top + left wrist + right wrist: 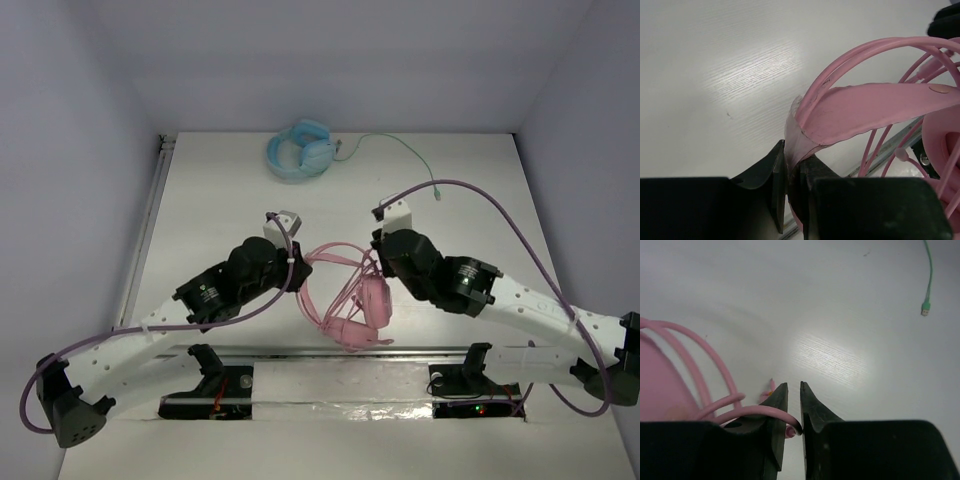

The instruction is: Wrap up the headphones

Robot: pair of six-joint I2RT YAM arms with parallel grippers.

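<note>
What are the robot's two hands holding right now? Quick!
Left gripper: closed, holding the pink headphones.
Right gripper: closed, pinching the pink cable.

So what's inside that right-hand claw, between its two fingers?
The pink cable of the headphones curves into the right gripper and is pinched between its almost closed fingers. Where the cable goes beyond the pinch is covered by the black fingers. Only a small pink bit shows there.
</note>
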